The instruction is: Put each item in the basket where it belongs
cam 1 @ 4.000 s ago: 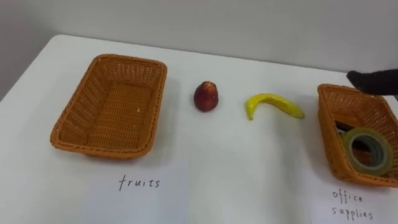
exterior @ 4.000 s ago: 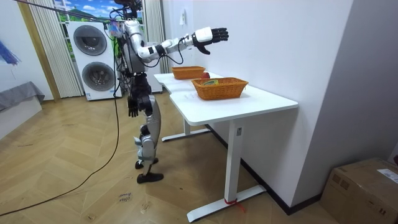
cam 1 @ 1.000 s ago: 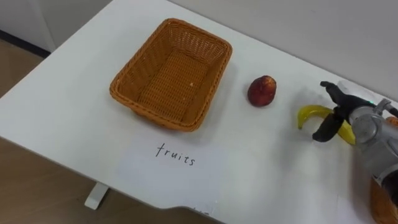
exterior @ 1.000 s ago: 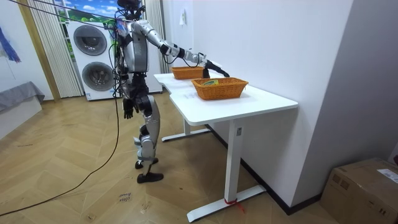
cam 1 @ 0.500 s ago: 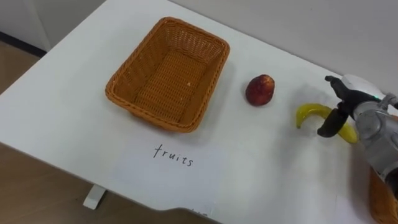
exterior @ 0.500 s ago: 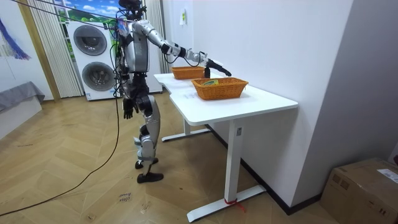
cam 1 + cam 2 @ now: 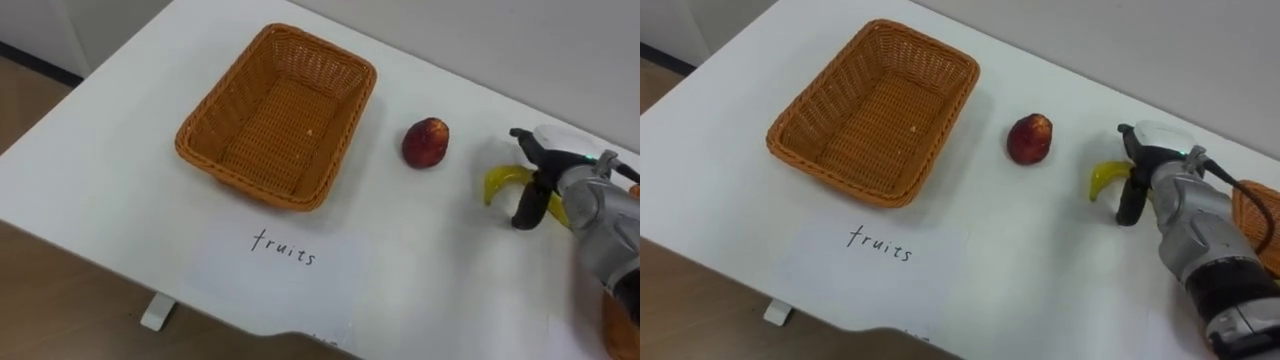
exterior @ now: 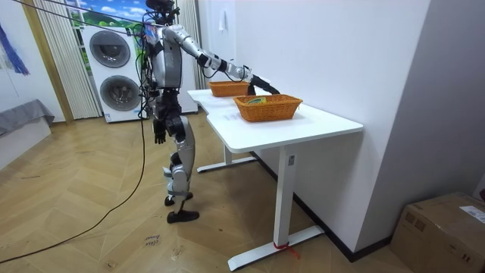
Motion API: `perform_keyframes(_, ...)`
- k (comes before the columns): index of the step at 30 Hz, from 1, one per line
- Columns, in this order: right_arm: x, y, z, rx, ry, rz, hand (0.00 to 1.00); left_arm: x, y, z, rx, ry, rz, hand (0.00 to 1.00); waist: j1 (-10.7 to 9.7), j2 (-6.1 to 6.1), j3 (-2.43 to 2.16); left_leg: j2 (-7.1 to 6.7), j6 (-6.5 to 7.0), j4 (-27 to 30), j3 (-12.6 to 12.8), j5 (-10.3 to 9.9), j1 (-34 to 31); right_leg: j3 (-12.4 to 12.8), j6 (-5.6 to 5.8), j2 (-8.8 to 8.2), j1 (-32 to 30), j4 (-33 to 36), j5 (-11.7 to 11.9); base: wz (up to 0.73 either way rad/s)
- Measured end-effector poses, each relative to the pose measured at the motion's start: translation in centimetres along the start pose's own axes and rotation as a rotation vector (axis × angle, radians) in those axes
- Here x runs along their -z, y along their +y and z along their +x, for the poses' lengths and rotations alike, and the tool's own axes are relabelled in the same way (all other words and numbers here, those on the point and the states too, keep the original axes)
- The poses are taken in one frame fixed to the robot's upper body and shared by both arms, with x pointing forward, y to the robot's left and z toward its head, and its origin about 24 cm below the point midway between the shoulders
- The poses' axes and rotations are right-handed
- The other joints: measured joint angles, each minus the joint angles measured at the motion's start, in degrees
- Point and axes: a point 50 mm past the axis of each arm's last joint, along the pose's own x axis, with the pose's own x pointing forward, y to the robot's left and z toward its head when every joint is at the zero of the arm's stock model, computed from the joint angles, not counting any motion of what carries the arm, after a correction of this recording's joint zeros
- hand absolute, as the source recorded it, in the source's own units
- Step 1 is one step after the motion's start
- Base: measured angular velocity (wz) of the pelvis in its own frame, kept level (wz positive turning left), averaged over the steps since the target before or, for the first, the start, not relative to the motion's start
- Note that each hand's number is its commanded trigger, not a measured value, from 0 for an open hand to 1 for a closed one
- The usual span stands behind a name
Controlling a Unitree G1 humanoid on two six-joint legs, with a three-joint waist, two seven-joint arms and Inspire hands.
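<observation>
1. The right hand (image 7: 570,195) had been held up over the desk's right end four seconds earlier. It had since come down onto the banana (image 7: 498,180). In the room view the arm reached low over the desk (image 7: 420,260), past the office basket (image 8: 267,112).
2. That hand was open: one finger stretched beyond the banana's far side and the thumb dipped at its near side. It straddled the banana without closing on it, and this pose had hardly altered over the last second.
3. The banana lay flat on the desk near the far edge, where it had lain before. It was to the right of the red fruit (image 7: 425,142) and apart from it. The red fruit had not moved either.
4. The fruit basket (image 7: 245,182) sat toward the desk's left end, with the "fruits" label (image 7: 285,250) by the front edge. It held nothing.
5. The eye views had swung so that the fruit basket sat mid-picture, which was the camera's own shift.
6. The left hand (image 8: 159,138) hung by the hip.
7. By my judgement the grasp was the step in hand and no fruit was sorted yet. The hand would need to close and then carry the banana left, past the red fruit.
</observation>
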Motion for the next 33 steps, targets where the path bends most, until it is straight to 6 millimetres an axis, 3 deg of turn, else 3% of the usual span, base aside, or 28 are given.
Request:
perform_keyframes(8,0.3,0.6,0.1,-0.022,0.013,-0.016,0.00,0.1,-0.1,0.0,0.004,0.005,0.020,0.00,1.6,0.73,-0.17,-0.03,0.00,0.1,-0.6,0.0,0.2,-0.4,-0.04,0.03,0.5,-0.1,0.0,0.01)
perform_keyframes(16,0.1,1.6,0.1,-0.063,0.011,-0.078,0.00,0.2,0.1,0.0,-0.003,0.012,0.022,0.00,2.4,0.71,-0.27,-0.07,0.01,0.4,-1.2,0.0,0.1,-1.0,-0.11,0.12,1.0,-0.4,0.3,0.02)
perform_keyframes(17,0.1,1.6,0.0,-0.066,0.012,-0.098,0.31,0.2,0.1,0.0,-0.003,0.011,0.022,0.00,2.4,0.71,-0.27,-0.05,0.01,0.5,-1.3,0.0,0.0,-1.1,-0.15,0.20,1.1,-0.9,0.6,0.00)
perform_keyframes(18,0.1,1.6,0.0,-0.067,0.012,-0.106,0.51,0.1,0.0,0.0,-0.003,0.011,0.021,0.00,2.5,0.71,-0.28,-0.04,0.02,0.5,-1.3,0.0,0.0,-1.2,-0.16,0.22,1.1,-1.0,0.7,0.00)
perform_keyframes(19,0.2,1.7,0.0,-0.072,0.015,-0.110,1.00,0.1,0.0,0.0,-0.003,0.009,0.022,0.00,2.6,0.72,-0.28,-0.02,0.05,0.5,-1.3,0.0,0.0,-1.2,-0.15,0.22,1.2,-1.0,0.8,0.00)
perform_keyframes(33,1.5,2.2,0.2,-0.101,0.078,-0.111,1.00,-0.1,0.0,0.0,-0.001,0.006,0.024,0.00,4.2,0.28,-0.59,-0.03,0.14,0.7,-1.5,0.1,0.0,-1.2,-0.13,0.30,1.4,-1.0,0.9,0.01)
